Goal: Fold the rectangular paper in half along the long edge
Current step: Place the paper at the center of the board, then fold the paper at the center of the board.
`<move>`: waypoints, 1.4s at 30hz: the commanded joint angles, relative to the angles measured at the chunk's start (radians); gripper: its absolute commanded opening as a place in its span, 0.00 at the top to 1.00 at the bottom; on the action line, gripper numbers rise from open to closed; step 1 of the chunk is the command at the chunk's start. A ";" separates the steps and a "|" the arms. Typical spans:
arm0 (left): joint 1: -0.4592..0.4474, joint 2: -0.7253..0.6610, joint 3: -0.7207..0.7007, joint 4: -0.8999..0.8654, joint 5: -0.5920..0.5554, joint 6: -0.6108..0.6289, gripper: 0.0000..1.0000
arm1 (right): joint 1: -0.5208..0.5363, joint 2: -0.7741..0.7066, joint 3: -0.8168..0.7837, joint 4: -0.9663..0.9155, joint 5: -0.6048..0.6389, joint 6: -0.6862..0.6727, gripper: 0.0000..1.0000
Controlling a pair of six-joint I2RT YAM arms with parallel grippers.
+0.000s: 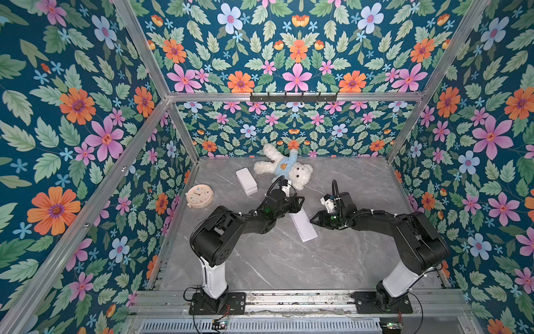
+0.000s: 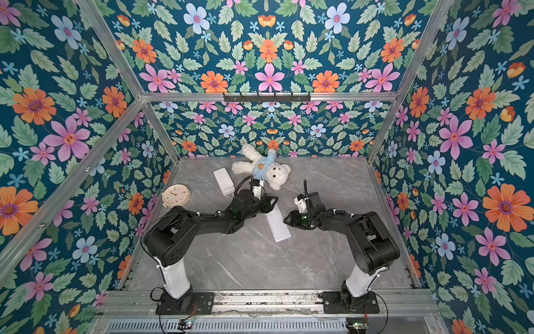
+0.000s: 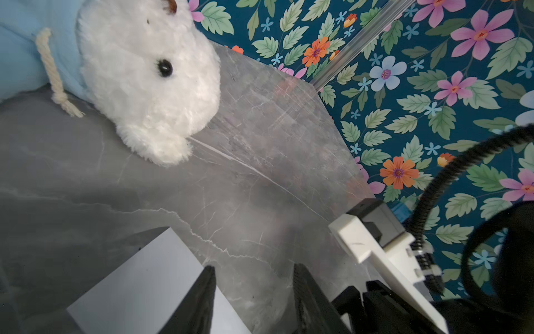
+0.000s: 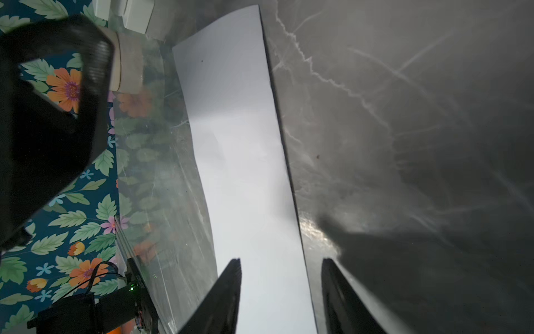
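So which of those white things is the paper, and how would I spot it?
On the grey marble table, look between the left gripper and right gripper. The paper is the thin, narrow white strip lying there, unlike the thick, rounded white box beside the teddy bear.

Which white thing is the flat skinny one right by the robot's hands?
The thin white rectangular paper, lying flat right at the left hand and right hand. The thick white rounded box and fluffy white teddy bear sit farther back.

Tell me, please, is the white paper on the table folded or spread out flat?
Folded, it appears. The paper lies as a long narrow strip in both top views, and the right wrist view shows that narrow shape too.
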 commanded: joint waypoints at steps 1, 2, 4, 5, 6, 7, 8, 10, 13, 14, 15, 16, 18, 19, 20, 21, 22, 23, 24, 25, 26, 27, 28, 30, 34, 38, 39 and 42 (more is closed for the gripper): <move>0.000 0.042 0.031 0.033 0.029 -0.026 0.65 | 0.002 -0.035 -0.002 0.001 0.009 -0.022 0.64; -0.001 0.059 0.042 0.030 0.033 -0.027 0.70 | 0.004 -0.029 0.005 0.008 -0.012 -0.016 0.70; -0.001 0.091 0.059 0.029 0.033 -0.027 0.76 | 0.011 -0.014 0.022 0.021 -0.040 -0.007 0.77; -0.001 0.108 0.068 0.023 0.028 -0.025 0.80 | 0.019 -0.014 0.031 0.025 -0.042 -0.004 0.80; 0.001 0.123 0.076 0.014 0.021 -0.023 0.84 | 0.028 0.022 0.043 0.028 -0.042 -0.005 0.82; -0.001 0.134 0.081 0.004 0.013 -0.019 0.87 | 0.033 0.032 0.054 0.028 -0.041 -0.005 0.83; 0.000 0.146 0.083 -0.001 0.005 -0.014 0.90 | 0.038 0.046 0.067 0.028 -0.042 -0.005 0.84; 0.001 0.168 0.084 -0.002 -0.006 -0.006 0.96 | 0.040 0.065 0.086 0.034 -0.039 0.001 0.86; 0.001 0.190 0.084 -0.013 -0.008 -0.002 1.00 | 0.040 0.102 0.114 0.056 -0.038 0.015 0.87; 0.001 0.195 0.078 -0.013 -0.008 -0.002 1.00 | 0.040 0.118 0.130 0.059 -0.044 0.023 0.87; 0.001 0.199 0.073 -0.010 -0.010 -0.004 1.00 | 0.039 0.138 0.145 0.060 -0.050 0.027 0.87; 0.001 0.203 0.069 -0.008 -0.012 -0.005 1.00 | 0.038 0.153 0.161 0.059 -0.056 0.032 0.88; 0.001 0.209 0.062 -0.006 -0.012 -0.007 1.00 | 0.039 0.189 0.191 0.065 -0.073 0.044 0.89; 0.002 0.210 0.060 -0.004 -0.011 -0.008 1.00 | 0.039 0.205 0.204 0.066 -0.081 0.048 0.89; 0.002 0.212 0.058 -0.001 -0.011 -0.009 1.00 | 0.038 0.221 0.217 0.064 -0.086 0.053 0.89; 0.002 0.214 0.056 0.002 -0.011 -0.010 1.00 | 0.036 0.239 0.232 0.055 -0.090 0.054 0.90; 0.003 0.216 0.055 0.002 -0.010 -0.010 1.00 | 0.033 0.252 0.242 0.048 -0.098 0.057 0.90; 0.004 0.216 0.054 0.003 -0.010 -0.010 1.00 | 0.029 0.269 0.248 0.048 -0.103 0.068 0.90; 0.004 0.217 0.053 0.005 -0.011 -0.011 1.00 | 0.025 0.278 0.249 0.051 -0.111 0.078 0.91; 0.005 0.218 0.051 0.007 -0.011 -0.012 1.00 | 0.019 0.287 0.244 0.061 -0.125 0.091 0.92; 0.005 0.218 0.050 0.009 -0.013 -0.013 1.00 | 0.013 0.292 0.233 0.078 -0.138 0.104 0.92; 0.007 0.218 0.047 0.012 -0.013 -0.015 1.00 | 0.007 0.296 0.221 0.094 -0.146 0.116 0.92; 0.011 0.220 0.044 0.016 -0.013 -0.018 1.00 | 0.001 0.302 0.206 0.110 -0.157 0.126 0.92; 0.014 0.221 0.038 0.022 -0.016 -0.023 1.00 | -0.012 0.312 0.180 0.126 -0.177 0.141 0.92; 0.018 0.218 0.031 0.022 -0.023 -0.023 1.00 | -0.021 0.300 0.110 0.154 -0.205 0.150 0.92; 0.022 0.214 0.028 0.025 -0.028 -0.024 1.00 | -0.031 0.250 0.027 0.154 -0.220 0.139 0.92; 0.024 0.212 0.026 0.026 -0.030 -0.023 1.00 | -0.034 0.239 0.010 0.152 -0.224 0.136 0.92; 0.025 0.212 0.023 0.029 -0.033 -0.024 1.00 | -0.033 0.205 -0.042 0.146 -0.238 0.134 0.92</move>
